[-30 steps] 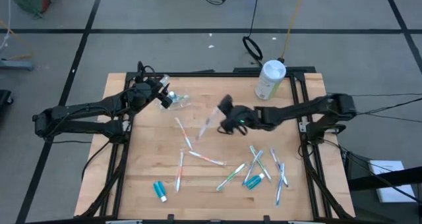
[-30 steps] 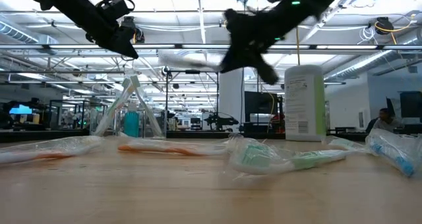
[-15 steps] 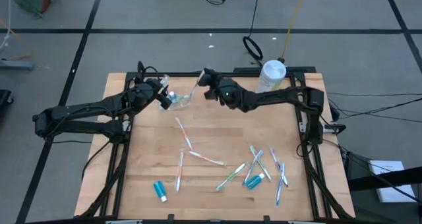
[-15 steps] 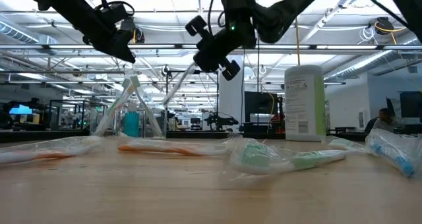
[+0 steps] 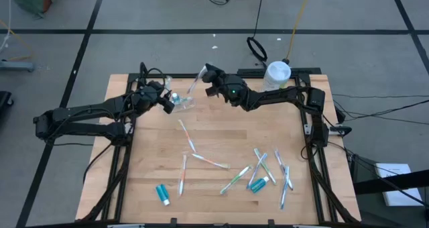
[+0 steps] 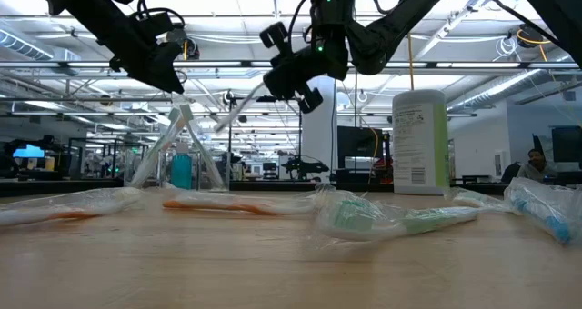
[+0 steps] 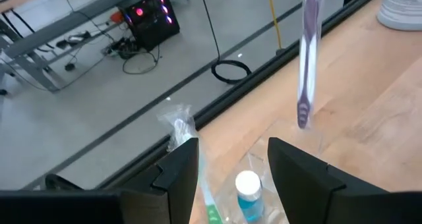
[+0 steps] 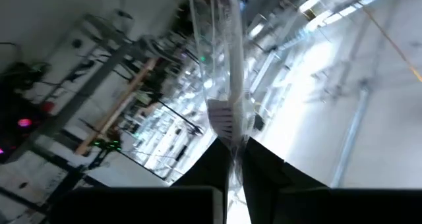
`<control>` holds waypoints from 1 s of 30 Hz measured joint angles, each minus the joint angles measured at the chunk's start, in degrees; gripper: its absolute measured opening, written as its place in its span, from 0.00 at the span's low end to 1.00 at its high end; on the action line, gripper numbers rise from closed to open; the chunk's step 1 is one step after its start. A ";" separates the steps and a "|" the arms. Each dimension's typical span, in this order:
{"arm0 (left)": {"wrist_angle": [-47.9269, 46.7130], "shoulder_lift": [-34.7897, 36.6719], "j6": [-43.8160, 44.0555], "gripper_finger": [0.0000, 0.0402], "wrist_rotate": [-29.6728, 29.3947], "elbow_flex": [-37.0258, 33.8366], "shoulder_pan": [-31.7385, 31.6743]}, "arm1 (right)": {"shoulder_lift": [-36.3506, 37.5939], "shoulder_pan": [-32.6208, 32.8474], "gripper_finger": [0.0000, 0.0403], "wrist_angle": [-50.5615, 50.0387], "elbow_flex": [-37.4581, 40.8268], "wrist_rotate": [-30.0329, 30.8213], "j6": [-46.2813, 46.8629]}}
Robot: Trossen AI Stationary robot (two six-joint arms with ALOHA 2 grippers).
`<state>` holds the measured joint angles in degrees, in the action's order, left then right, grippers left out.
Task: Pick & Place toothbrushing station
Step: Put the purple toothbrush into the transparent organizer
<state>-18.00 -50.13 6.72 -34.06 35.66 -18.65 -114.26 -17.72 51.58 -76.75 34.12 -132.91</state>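
Note:
The clear plastic cup [image 5: 182, 102] stands at the table's far left with a blue toothpaste tube [image 7: 247, 188] and a green toothbrush [image 7: 210, 212] in it; it also shows in the low view [image 6: 182, 154]. My left gripper [image 5: 167, 102] is open, its fingers [image 7: 179, 171] above and beside the cup. My right gripper [image 5: 208, 78] is raised just right of the cup, shut on a wrapped toothbrush [image 5: 198, 82]. The brush slants down toward the cup, and its handle end [image 7: 303, 112] hangs near the cup's mouth. My left gripper's fingers hover clear of the cup. My right gripper pinches the wrapped toothbrush [image 8: 231, 128] between its two fingers, at the end away from the cup. The brush [image 6: 238, 111] is lifted clear and slants down and left from the fingers.
A white canister with a green label [image 5: 275, 79] stands at the far right. Several wrapped toothbrushes [image 5: 206, 161] and blue toothpaste tubes [image 5: 163, 193] lie over the table's middle and near side. A black cable loop [image 5: 257, 48] lies on the floor beyond the far edge.
My right gripper has carried the toothbrush from the table's middle up and toward the far left, over to the cup, and has turned, so the brush now points down at the cup's mouth. In the last half second it has only shifted a little.

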 joint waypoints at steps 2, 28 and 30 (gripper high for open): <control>-0.13 0.00 0.09 0.47 0.02 0.00 0.00 | 0.07 -0.04 0.04 0.94 -0.01 -0.90 -2.36; -2.34 0.00 3.26 0.47 3.19 0.00 0.07 | -0.02 4.59 0.11 -14.16 0.02 -17.95 -0.20; -2.90 -0.01 3.26 0.47 3.19 -0.02 0.07 | -0.02 4.95 0.14 -14.14 0.02 -17.91 0.67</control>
<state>-20.90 -50.14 9.98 -30.87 35.64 -18.59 -114.28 -12.77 37.44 -76.73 16.21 -132.24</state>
